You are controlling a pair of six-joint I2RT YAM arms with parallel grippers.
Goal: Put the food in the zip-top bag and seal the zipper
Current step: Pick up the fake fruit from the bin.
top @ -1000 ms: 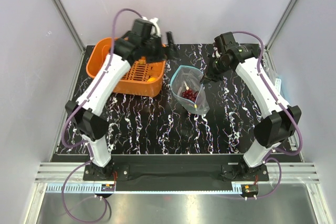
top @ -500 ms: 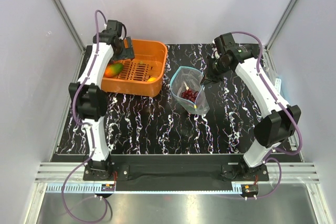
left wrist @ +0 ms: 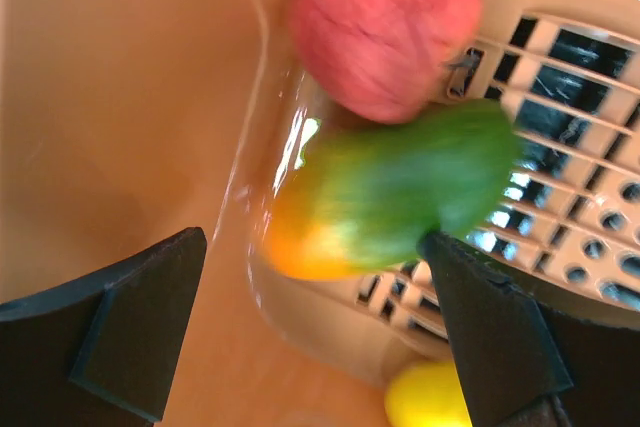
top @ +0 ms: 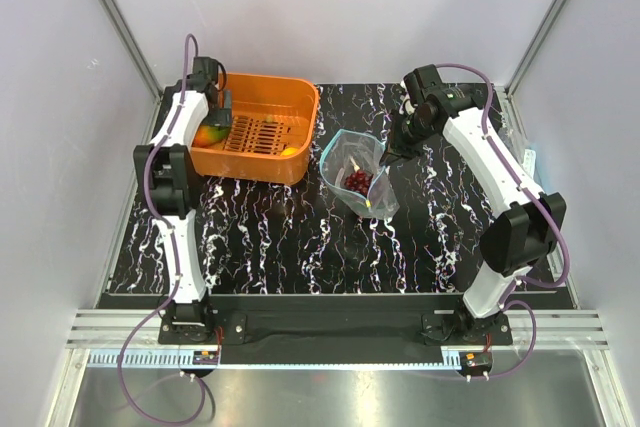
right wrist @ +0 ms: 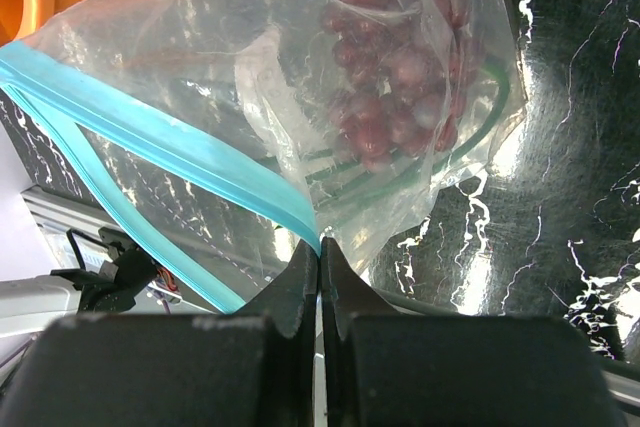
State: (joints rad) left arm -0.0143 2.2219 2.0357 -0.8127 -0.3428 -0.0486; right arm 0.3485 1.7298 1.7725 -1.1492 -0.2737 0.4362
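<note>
Left gripper (left wrist: 310,247): jaws wide apart and holding nothing. It is positioned over the left end of the orange basket (top: 285,80). Its two dark fingers (left wrist: 130,327) stand either side of the mango (left wrist: 400,192) without touching it.

Basket contents: the red apple (left wrist: 385,27) rests against the mango by the basket's side wall. The lemon (left wrist: 425,397) lies near them on the slotted floor, only partly in view at the lower edge of the wrist view.

Right gripper (right wrist: 320,257): jaws pressed fully together, pinching the zipper (right wrist: 150,122) at one side of the mouth of the zip-top bag (right wrist: 250,37). The two teal strips part from each other away from the pinch point, so the mouth is unsealed.

Bag position: it lies on the black marbled table (top: 280,237), just right of the basket and apart from it.

Bag contents: the purple grapes (right wrist: 390,77) sit toward its closed end. Thin green strands (right wrist: 400,182) curve beneath them. These appear to be the chive bunch, though the crinkled plastic leaves that uncertain.
</note>
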